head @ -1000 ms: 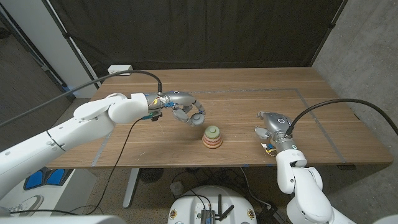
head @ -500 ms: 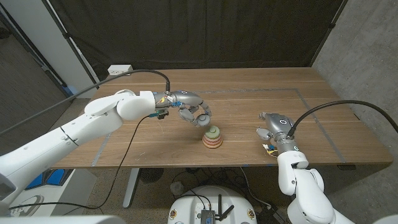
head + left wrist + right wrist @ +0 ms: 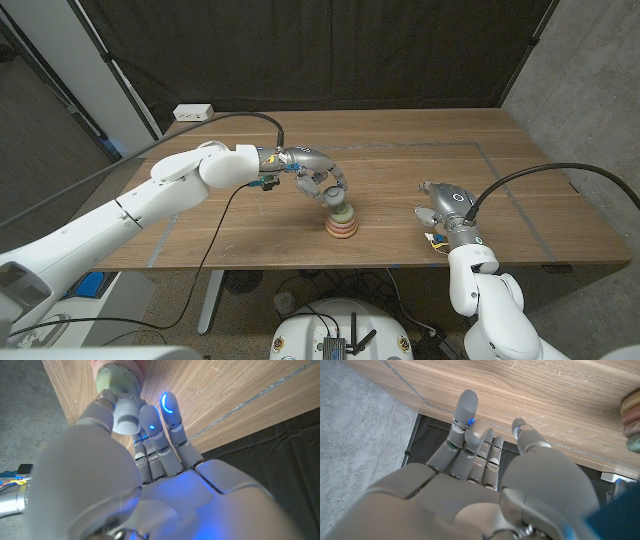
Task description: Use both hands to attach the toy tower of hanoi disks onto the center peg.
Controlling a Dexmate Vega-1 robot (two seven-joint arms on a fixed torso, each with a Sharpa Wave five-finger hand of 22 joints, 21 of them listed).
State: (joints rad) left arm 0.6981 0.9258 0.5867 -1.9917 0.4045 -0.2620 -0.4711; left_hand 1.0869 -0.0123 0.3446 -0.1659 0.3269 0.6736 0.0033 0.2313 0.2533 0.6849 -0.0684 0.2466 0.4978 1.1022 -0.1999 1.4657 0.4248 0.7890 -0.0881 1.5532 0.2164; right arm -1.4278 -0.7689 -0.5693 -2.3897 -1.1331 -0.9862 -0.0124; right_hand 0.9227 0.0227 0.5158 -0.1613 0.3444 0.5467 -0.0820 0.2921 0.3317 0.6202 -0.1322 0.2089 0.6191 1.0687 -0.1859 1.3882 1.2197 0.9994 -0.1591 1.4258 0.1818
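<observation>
Gripping grey piece above stack: left hand (image 3: 325,187); right hand (image 3: 441,205) empty, fingers apart.

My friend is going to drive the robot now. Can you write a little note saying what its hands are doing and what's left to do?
Left hand: reached over the disk stack near the middle of the table, fingertips around a grey piece above the pale green disk. It grips the piece.
Right hand: off to the right, apart from the stack, fingers spread, holding nothing.
Done: several disks sit piled, with the green one on top.
Left: probably make sure the grey piece is seated, then draw the left hand away. No loose disks show on the table.
</observation>
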